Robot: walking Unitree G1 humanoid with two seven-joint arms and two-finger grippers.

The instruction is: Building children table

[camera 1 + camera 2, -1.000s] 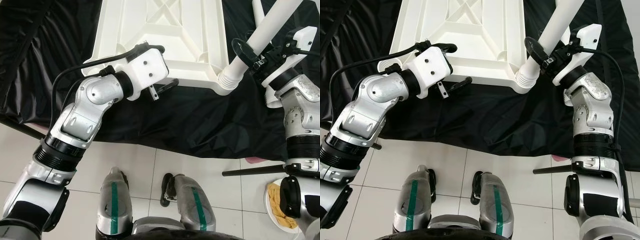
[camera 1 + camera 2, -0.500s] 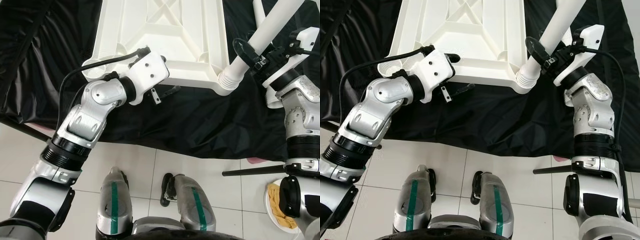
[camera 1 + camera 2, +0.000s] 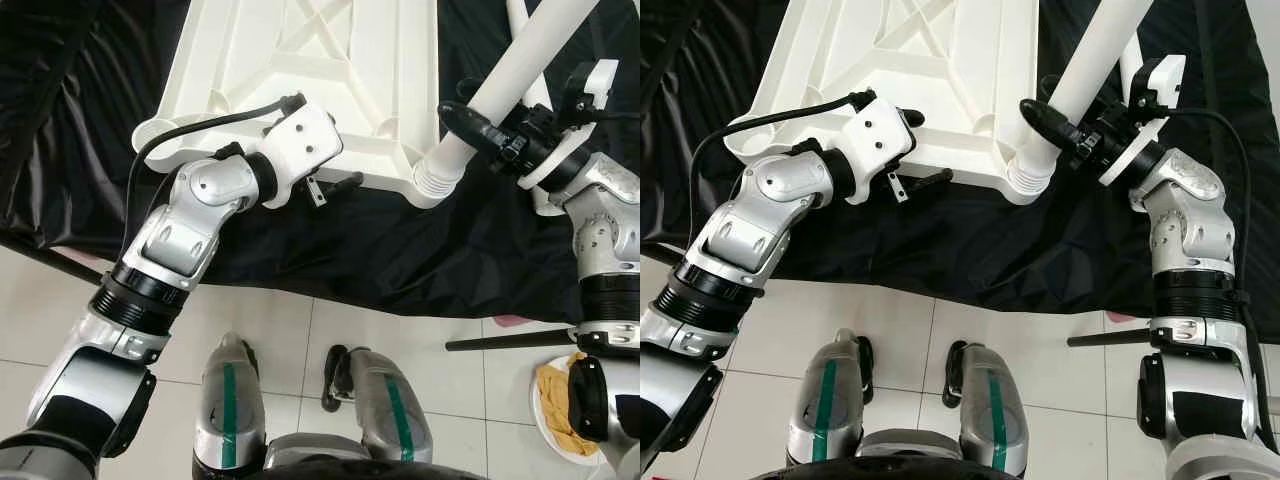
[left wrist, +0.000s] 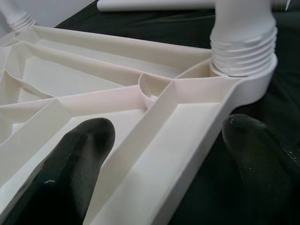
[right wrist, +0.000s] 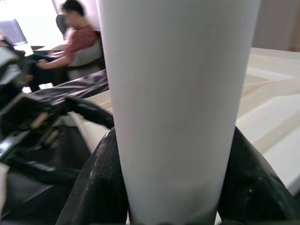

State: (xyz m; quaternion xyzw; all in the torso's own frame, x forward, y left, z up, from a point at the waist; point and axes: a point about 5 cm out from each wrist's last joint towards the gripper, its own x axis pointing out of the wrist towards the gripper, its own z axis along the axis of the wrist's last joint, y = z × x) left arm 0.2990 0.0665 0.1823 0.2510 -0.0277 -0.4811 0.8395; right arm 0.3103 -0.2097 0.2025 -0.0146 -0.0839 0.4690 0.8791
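I am holding a white table leg (image 3: 1095, 50) tight in my right gripper (image 3: 1080, 135); its ridged end is sitting in the corner socket of the upside-down white tabletop (image 3: 300, 60). My left gripper (image 3: 325, 150), fingers wide, is straddling the tabletop's near edge.

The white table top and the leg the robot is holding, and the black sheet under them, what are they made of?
Table top: looks like moulded plastic, smooth and matt, with cast ribs underneath. Table leg: seemingly the same white plastic, a smooth tube with moulded screw threads at its end. Black sheet: probably thin plastic film or slick fabric, since it is crinkled and shiny.
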